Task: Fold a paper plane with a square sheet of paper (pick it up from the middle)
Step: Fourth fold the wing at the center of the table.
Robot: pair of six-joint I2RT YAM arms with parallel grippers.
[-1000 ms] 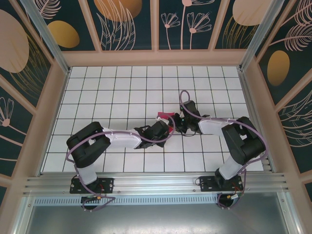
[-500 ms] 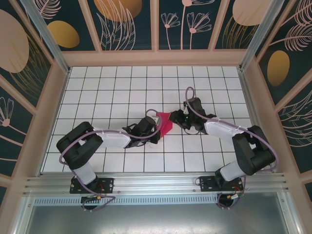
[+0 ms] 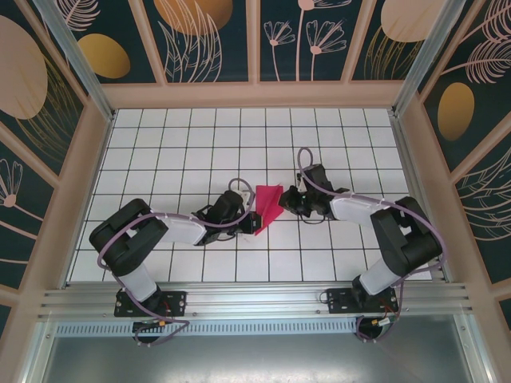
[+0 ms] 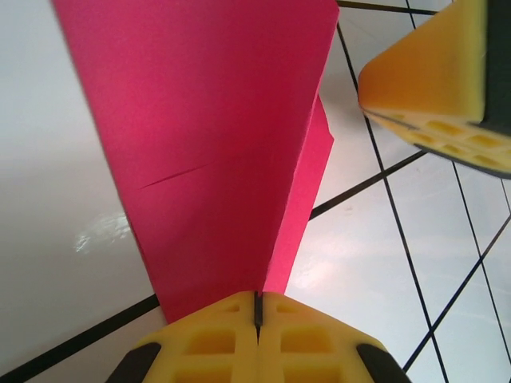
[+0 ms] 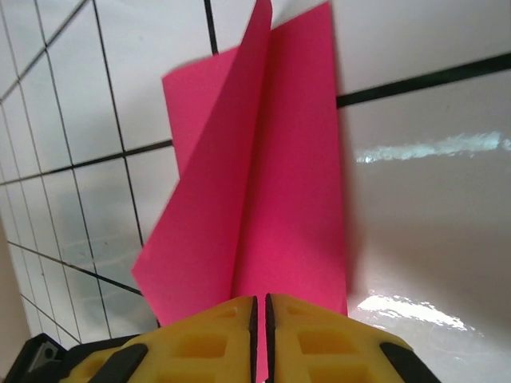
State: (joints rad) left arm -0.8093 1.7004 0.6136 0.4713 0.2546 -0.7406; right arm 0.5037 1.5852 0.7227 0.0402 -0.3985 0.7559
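The square sheet of paper [image 3: 267, 206] is magenta pink and folded into a long tapering wedge with a centre crease, standing partly off the white grid table. My left gripper [image 3: 251, 220] is shut on its narrow near end; in the left wrist view the yellow jaws [image 4: 258, 297] meet on the paper [image 4: 215, 144] at the crease. From the right, my right gripper [image 3: 284, 199] is closing on the paper's right edge. The right wrist view has its jaws [image 5: 260, 302] almost touching, with the paper [image 5: 271, 183] between, not yet pinched. A right finger [image 4: 435, 68] shows at the left wrist view's upper right.
The white tiled table [image 3: 176, 152] is walled by wooden rails and patterned dark panels [image 3: 207, 36]. An aluminium rail [image 3: 255, 299] runs along the near edge by both arm bases. Open tiles lie to the far side and to both sides.
The left gripper turned and moved only a little, staying shut on the paper. The right gripper came in from the right and is closing on the paper's edge.
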